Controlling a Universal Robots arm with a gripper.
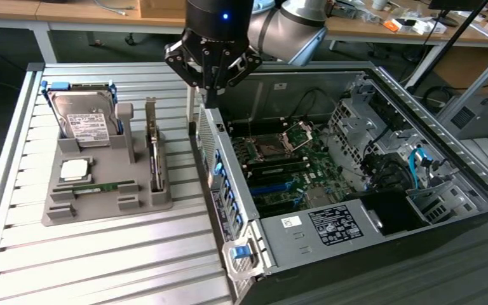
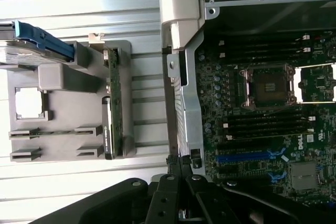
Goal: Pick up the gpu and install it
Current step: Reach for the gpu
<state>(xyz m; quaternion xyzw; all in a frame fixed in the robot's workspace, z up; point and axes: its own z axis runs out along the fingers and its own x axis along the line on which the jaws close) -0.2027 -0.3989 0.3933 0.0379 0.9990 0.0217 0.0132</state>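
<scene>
The gpu (image 1: 152, 151) is a thin dark green card with a silver bracket, standing on edge in a slot of the grey holder (image 1: 100, 213). In the wrist view the gpu (image 2: 113, 103) appears edge-on along one side of the holder (image 2: 63, 80). My gripper (image 1: 213, 96) hangs above the far end of the open computer case's left wall, to the exterior view's right of the gpu and apart from it. The fingers (image 2: 178, 165) are shut with nothing between them.
A hard drive (image 1: 83, 117) with a blue frame stands at the holder's far end. A small chip (image 1: 74, 168) and a memory stick (image 1: 96, 189) lie in the holder. The motherboard (image 1: 286, 159) lies exposed inside the case. A slatted metal table (image 1: 100, 267) carries everything.
</scene>
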